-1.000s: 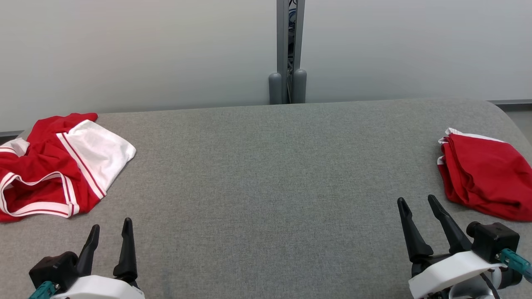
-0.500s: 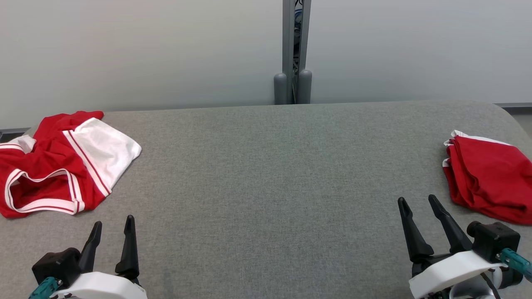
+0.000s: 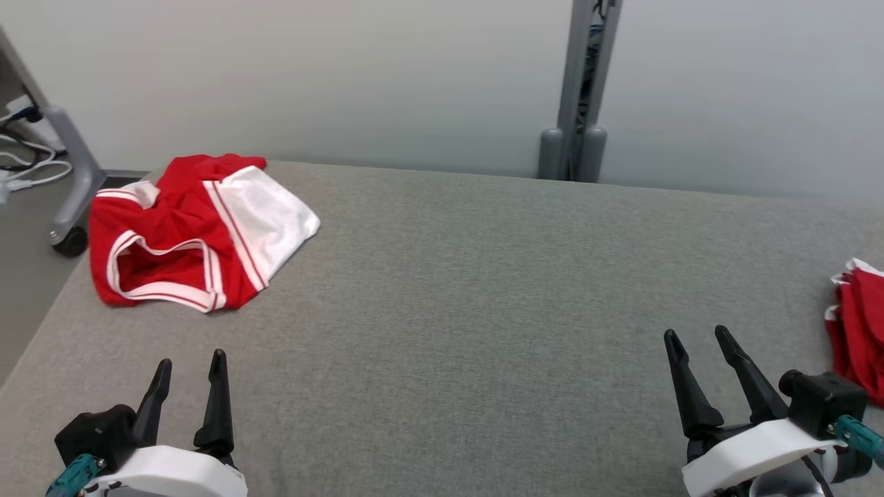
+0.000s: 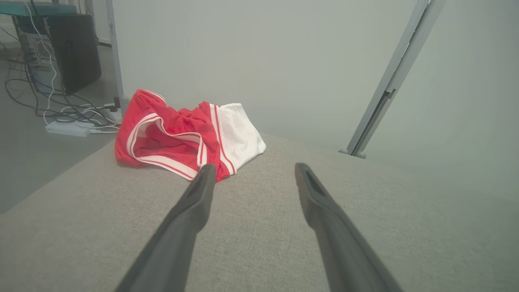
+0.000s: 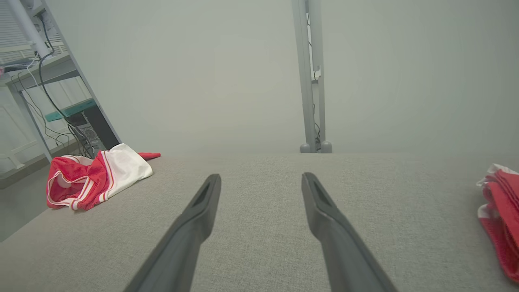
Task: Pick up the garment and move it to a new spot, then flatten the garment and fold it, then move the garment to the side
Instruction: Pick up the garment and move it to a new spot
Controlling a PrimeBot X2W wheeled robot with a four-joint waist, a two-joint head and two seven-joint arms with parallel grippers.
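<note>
Ahead of left gripper (image 3: 192, 359): crumpled garment (image 3: 186, 235) (well apart).

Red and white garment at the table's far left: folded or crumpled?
Crumpled. The garment lies in a heap on the table, striped hem gaping open, red cloth bunched beside the white panel.

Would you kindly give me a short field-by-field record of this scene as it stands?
surface: grey fabric surface
crumpled garment: red and white, far left corner, untouched
folded garment: red, looks folded, at the right edge
left gripper: open, empty, over the near left
right gripper: open, empty, over the near right, apart from the folded garment
</note>
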